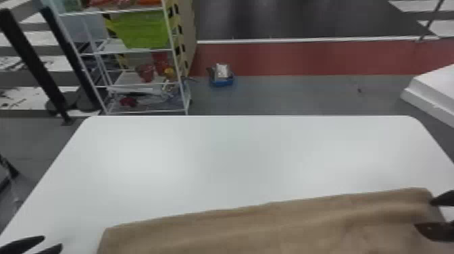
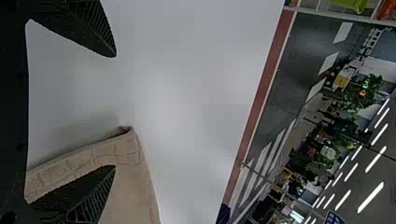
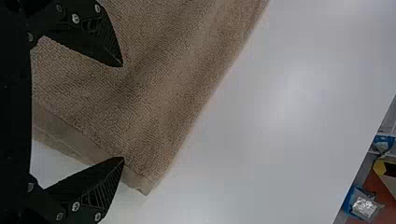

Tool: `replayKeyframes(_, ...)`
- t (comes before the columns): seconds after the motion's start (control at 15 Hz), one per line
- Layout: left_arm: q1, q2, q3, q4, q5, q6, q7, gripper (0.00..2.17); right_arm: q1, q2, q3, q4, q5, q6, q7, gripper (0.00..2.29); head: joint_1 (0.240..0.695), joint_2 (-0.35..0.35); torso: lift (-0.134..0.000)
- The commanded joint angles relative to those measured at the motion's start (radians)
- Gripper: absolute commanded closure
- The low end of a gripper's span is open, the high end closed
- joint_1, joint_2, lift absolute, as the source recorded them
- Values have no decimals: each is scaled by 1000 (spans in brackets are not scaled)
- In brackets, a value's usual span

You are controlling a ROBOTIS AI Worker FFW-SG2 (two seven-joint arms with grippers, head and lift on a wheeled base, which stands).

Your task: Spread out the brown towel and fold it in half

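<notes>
Head view: left gripper [image 1: 53, 242] and right gripper [image 1: 424, 214] gape empty around the towel's [image 1: 256, 229] ends, short of the table's far edge [image 1: 250, 116], presumably for pinching.

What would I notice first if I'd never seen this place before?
Probably the wide, fuzzy brown cloth towel, lying across the near part of the big, smooth white table. Next, the black two-fingered grippers, left and right, open at the towel's two sides. Behind the table, a bright green bin pops out from the white shelf rack at the left.
</notes>
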Motion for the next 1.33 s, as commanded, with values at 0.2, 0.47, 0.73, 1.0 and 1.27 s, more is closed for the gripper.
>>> replayKeyframes(0.2,-5,3,-7,4,-5,0,5,22,73,-27,-12,-65,12,39,6,198,695,62,-124)
replayKeyframes(0.47,-5,3,-3,8,-5,-3,2,22,77,-32,13,-70,56,45,6,205,695,51,-124)
replayKeyframes(0.73,-5,5,0,13,-5,-6,0,22,85,-46,11,-122,65,54,6,218,695,53,-124)
replayKeyframes(1.0,-5,8,-1,13,-5,-9,3,22,128,-62,-6,-202,72,76,6,218,695,52,-124)
replayKeyframes(1.27,-5,8,2,13,-5,-9,5,22,240,-46,-82,-251,87,-495,6,218,695,55,-124)
